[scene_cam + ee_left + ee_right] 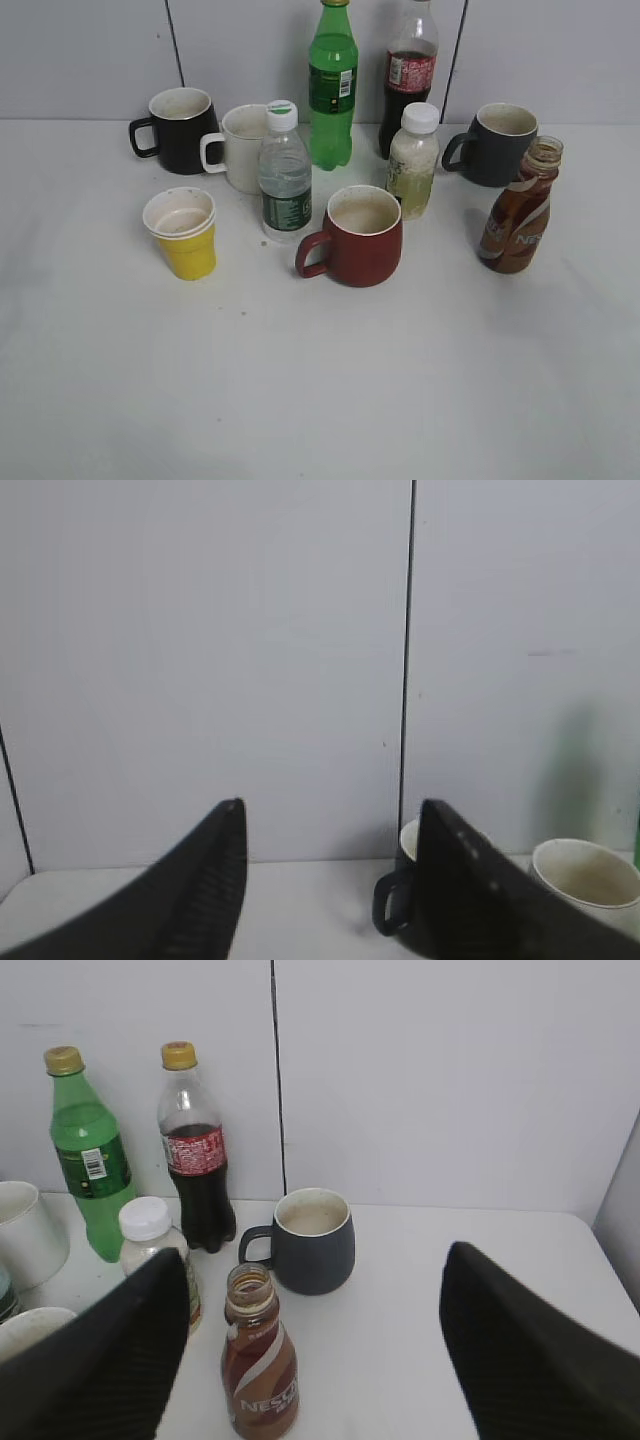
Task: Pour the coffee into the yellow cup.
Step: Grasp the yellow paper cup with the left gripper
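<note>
Right now my right gripper (315, 1345) hangs wide open and empty, with the coffee (260, 1355) standing uncapped on the table ahead of it, near the grey mug (310, 1240). My left gripper (325, 880) is open too, holding nothing. Far left on the table (320, 400) sits the yellow cup (183, 232), beside the water bottle (284, 172).

The exterior view looks down at a slant from the bench's front edge toward the back wall. Both wrist views sit low, facing that wall: the left near the back-left corner, the right near the back-right, sharing the white mug (497, 143) (311, 1239).
</note>
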### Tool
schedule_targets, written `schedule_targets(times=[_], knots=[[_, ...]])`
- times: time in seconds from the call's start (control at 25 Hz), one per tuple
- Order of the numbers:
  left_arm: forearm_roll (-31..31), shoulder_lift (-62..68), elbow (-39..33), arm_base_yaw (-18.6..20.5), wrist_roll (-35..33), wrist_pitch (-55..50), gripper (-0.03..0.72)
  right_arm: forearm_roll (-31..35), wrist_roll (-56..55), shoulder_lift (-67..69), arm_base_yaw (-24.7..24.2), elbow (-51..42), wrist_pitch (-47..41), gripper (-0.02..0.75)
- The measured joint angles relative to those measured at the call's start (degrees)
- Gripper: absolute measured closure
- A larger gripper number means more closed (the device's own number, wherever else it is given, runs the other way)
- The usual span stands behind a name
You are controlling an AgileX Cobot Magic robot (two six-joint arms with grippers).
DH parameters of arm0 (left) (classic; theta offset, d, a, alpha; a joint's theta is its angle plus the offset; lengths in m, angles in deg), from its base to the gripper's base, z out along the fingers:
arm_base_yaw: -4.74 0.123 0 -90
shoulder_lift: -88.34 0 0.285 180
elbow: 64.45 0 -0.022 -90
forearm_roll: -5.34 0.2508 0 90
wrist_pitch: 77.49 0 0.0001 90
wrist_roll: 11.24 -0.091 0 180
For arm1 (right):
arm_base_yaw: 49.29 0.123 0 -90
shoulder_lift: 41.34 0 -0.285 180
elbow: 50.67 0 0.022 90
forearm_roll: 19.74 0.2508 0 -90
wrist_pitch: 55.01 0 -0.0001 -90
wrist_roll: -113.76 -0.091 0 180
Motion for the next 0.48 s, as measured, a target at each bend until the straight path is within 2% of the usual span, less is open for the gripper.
schedule_targets(times=[0.16, 0.32, 0.48], knots=[[2.1, 11.3, 0.0, 0.0, 1.1, 13.2, 0.272, -0.3, 0.1, 12.3, 0.0, 0.0, 10.7, 0.152], [7.9, 25.1, 0.0, 0.0, 1.8, 27.3, 0.272, -0.5, 0.0, 21.1, 0.1, -0.2, 20.9, 0.153], [13.3, 32.0, 0.0, 0.0, 1.8, 31.3, 0.272, -3.1, -0.3, 28.7, 1.7, -0.2, 29.7, 0.153]])
